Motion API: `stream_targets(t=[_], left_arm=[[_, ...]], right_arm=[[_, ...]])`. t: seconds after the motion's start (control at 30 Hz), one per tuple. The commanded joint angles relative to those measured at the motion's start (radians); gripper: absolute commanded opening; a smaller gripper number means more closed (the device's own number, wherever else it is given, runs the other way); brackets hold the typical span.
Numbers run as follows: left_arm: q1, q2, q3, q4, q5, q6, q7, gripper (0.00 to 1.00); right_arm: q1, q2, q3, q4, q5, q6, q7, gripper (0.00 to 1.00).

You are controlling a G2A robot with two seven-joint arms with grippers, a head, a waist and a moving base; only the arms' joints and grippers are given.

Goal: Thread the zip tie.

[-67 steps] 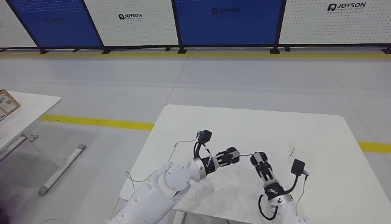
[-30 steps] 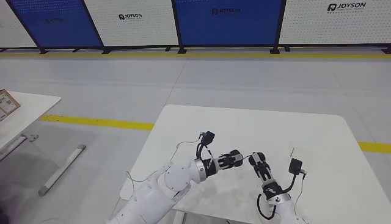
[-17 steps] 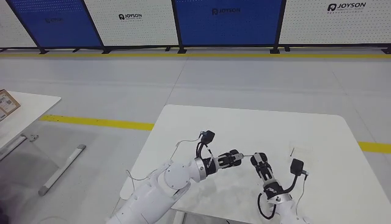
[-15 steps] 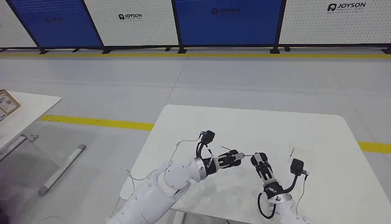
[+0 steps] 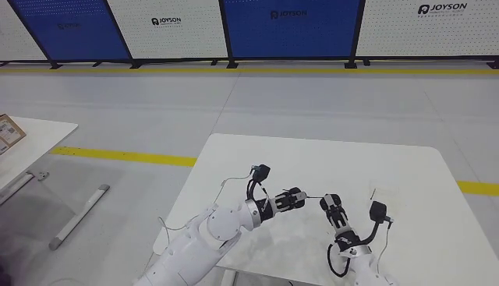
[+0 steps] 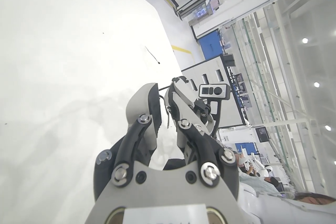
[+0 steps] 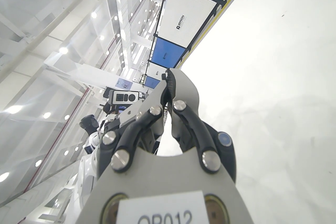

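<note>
Overhead, the left gripper [image 5: 298, 197] and the right gripper [image 5: 327, 201] face each other close above the white table [image 5: 312, 153], and the thin black zip tie [image 5: 313, 199] bridges them. From the left wrist, that gripper's fingers [image 6: 151, 101] stand a narrow gap apart, with the tie's strand at their tips. From the right wrist, the right gripper's jaws are pinched together on the tie's end.

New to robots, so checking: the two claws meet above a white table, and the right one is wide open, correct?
Not wide open: the right wrist view shows the right gripper shut on the zip tie. The two do meet above the white table.
</note>
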Motion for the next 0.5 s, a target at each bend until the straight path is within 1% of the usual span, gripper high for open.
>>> stream_targets(t=[0.0, 0.17, 0.23, 0.3, 0.4, 0.47], left_arm=[[-0.002, 0.0, 0.001, 0.001, 0.0, 0.002, 0.002, 0.14], [-0.006, -0.002, 0.001, 0.007, -0.007, 0.005, 0.008, 0.11], [-0.008, -0.002, 0.001, 0.011, -0.01, 0.005, 0.01, 0.05], [-0.008, -0.002, 0.001, 0.013, -0.013, 0.005, 0.011, 0.04], [-0.009, -0.002, 0.001, 0.015, -0.018, 0.0, 0.008, 0.0], [-0.008, -0.002, 0.002, 0.015, -0.016, -0.003, 0.006, 0.0]], right_arm=[[0.0, 0.0, 0.0, 0.0, 0.0, 0.0, -0.001, 0.0], [0.0, -0.001, 0.001, 0.001, 0.0, -0.001, -0.001, 0.0], [0.0, -0.001, 0.002, 0.001, 0.0, -0.001, 0.0, 0.0], [0.0, -0.001, 0.003, 0.001, -0.001, 0.0, 0.002, 0.0], [0.0, -0.002, 0.003, 0.001, -0.002, 0.0, 0.004, 0.0], [0.001, -0.002, 0.003, 0.002, 0.0, -0.001, 0.005, 0.0]])
